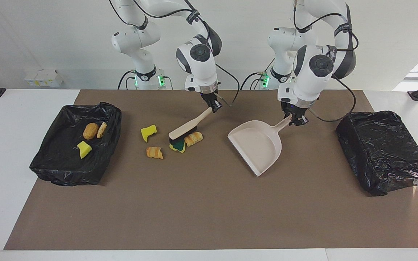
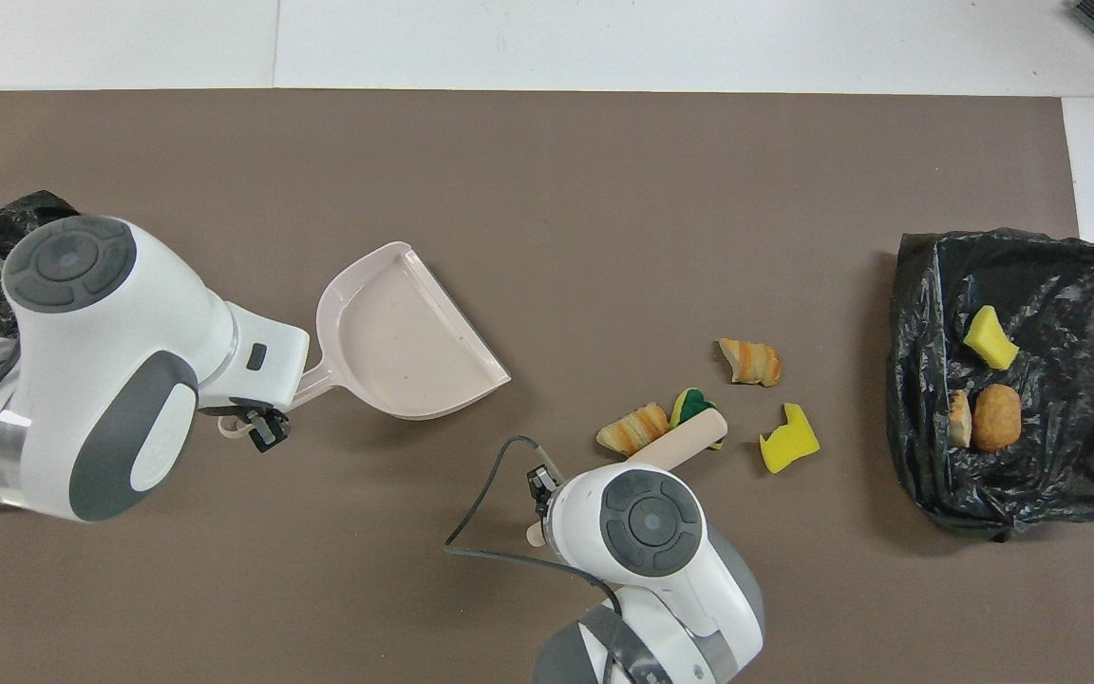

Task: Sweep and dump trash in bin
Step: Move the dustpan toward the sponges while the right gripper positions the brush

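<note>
Brush down on two scraps, pan waiting beside them

I am in the sweeping step. My right claw (image 1: 216,107) is clenched on the handle of the brush (image 1: 189,127), whose bristle end sits against two pieces of the trash: a green-and-yellow sponge chunk (image 1: 177,146) and a striped bread piece (image 1: 193,138). My left claw (image 1: 296,120) is clenched on the handle of the dustpan (image 1: 257,146), which is held above the brown mat toward the left arm's end of the table, its open edge slanting toward the scraps but well apart from them.

The next move, as I judge it, calls for dragging the brush toward the pan's mouth while the left arm brings that lip flat and closer, so the pieces ride in rather than slip under it. Two more scraps then need gathering.

Count of the trash: seven. Four lie loose on the mat – the two at the brush, a yellow sponge chunk (image 1: 148,132) and a second bread piece (image 1: 154,152). Three are already in the open bin (image 1: 103,152) at the right arm's end: a round bread roll (image 1: 90,131), a bread slice (image 1: 102,129) and a yellow sponge (image 1: 83,149). Two black-lined bins in all; the other bin (image 1: 385,152) shows no scraps. One brush, one dustpan
</note>
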`<state>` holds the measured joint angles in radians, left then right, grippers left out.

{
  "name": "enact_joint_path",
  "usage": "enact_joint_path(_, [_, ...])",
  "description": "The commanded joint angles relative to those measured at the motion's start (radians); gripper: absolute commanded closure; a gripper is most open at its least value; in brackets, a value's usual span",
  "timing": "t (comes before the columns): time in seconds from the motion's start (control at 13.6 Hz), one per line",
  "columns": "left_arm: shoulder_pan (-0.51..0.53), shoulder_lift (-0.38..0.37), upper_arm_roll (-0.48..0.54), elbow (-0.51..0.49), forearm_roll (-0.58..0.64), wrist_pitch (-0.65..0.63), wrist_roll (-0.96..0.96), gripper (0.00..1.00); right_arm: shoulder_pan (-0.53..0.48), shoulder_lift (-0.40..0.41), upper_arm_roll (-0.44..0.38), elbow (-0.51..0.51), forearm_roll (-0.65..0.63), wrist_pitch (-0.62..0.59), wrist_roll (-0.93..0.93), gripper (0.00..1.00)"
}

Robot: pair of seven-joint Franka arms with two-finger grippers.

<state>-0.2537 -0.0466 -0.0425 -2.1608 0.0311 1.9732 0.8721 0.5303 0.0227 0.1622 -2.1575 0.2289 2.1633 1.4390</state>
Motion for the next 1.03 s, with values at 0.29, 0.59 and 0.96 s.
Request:
enact_joint_path(0.29, [-0.057, 0.025, -0.005, -0.093, 0.048, 0.228, 0.232, 1.00, -0.090, -0.148, 0.005, -0.005, -0.022, -0.263, -0.271, 1.00])
enact_joint_path(0.59, [-0.073, 0.034, -0.004, -0.093, 0.050, 0.244, 0.222, 1.00, -0.119, -0.155, 0.005, -0.007, -0.022, -0.354, -0.509, 1.00])
enact_joint_path(0.96, [-0.073, 0.034, -0.004, -0.087, 0.050, 0.243, 0.206, 1.00, -0.281, -0.285, 0.004, -0.059, -0.025, -0.456, -0.873, 1.00])
